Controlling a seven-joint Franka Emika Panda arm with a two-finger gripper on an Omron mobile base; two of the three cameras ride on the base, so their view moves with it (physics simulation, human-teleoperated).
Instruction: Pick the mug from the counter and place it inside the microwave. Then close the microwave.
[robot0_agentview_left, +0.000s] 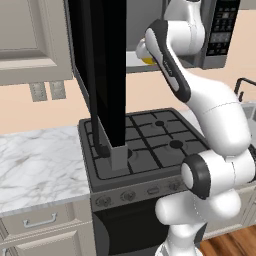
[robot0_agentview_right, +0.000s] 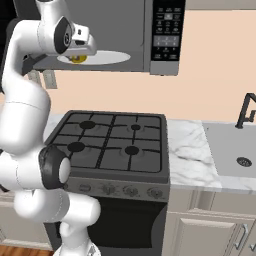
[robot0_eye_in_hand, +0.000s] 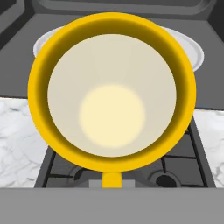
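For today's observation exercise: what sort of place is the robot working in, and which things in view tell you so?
A home-style kitchen, rendered in simulation. A black gas stovetop sits between marble counter sections, an open microwave hangs above it, and a sink lies to the right.

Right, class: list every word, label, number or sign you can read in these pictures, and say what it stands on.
No text can be read.
Microwave button panel: light marks on the keys, too small and blurred to read.
Stove knobs: no legible markings.
Mug: plain yellow, no lettering.
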